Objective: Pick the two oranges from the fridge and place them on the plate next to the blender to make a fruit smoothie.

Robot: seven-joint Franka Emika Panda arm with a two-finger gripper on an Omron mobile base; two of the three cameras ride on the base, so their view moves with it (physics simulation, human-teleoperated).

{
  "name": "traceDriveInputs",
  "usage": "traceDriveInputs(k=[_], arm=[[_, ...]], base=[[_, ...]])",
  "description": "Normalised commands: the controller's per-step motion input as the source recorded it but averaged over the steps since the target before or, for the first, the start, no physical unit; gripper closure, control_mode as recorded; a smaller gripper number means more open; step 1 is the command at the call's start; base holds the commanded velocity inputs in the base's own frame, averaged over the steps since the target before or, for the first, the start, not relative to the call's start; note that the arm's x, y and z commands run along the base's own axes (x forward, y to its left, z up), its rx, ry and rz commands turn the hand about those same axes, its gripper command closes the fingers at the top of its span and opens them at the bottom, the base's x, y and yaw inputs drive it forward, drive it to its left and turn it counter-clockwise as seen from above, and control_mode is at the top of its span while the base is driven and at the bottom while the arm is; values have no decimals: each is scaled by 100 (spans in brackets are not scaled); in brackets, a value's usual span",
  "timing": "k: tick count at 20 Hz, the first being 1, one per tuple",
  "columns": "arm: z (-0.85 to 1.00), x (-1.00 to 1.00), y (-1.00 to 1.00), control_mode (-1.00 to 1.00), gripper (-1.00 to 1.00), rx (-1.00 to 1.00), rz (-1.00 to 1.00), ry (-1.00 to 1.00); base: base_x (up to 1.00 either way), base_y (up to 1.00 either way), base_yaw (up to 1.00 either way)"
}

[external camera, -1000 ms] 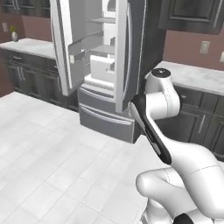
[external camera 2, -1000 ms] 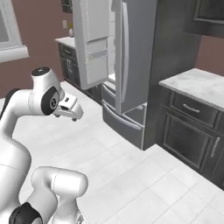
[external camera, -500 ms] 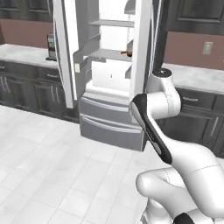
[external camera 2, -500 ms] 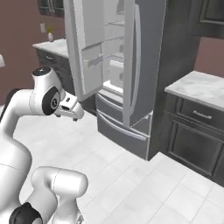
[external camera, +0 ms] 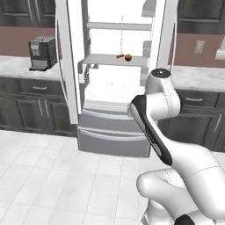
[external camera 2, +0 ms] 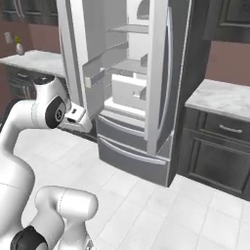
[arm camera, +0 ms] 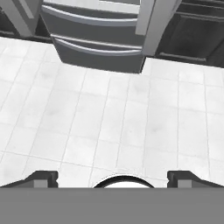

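Note:
The fridge [external camera: 72,66] stands straight ahead with both upper doors open, showing a white interior and grey shelves. One orange [external camera: 128,57] sits on the middle shelf. Just left of it lies a small reddish thing [external camera: 119,56], too small to identify. In the right base view the fridge [external camera 2: 158,73] is seen from the side and its open right door hides the fruit. My gripper [arm camera: 114,178] is open and holds nothing. It points down at the floor tiles in front of the fridge's lower drawers [arm camera: 96,35], well short of the shelves. The plate and the blender are out of view.
A black coffee machine [external camera: 42,52] sits on the counter [external camera: 17,66] left of the fridge. Dark cabinets under pale counters flank it on both sides [external camera: 197,79] [external camera 2: 229,97]. White floor tiles [arm camera: 109,109] lie between me and the fridge.
The whole picture has shifted, so the base has driven. The fridge is now nearer, more central and faced head-on. The arm holds the same pose.

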Motion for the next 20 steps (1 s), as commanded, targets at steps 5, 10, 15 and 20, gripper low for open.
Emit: traceDriveInputs(k=[5,10,15,20], arm=[[0,0,0,100,-100,0,0,0],[0,0,0,100,-100,0,0,0],[0,0,0,100,-100,0,0,0],[0,0,0,100,-100,0,0,0]], base=[[75,100,-54],[55,63,-33],[35,58,-26],[50,19,-28]])
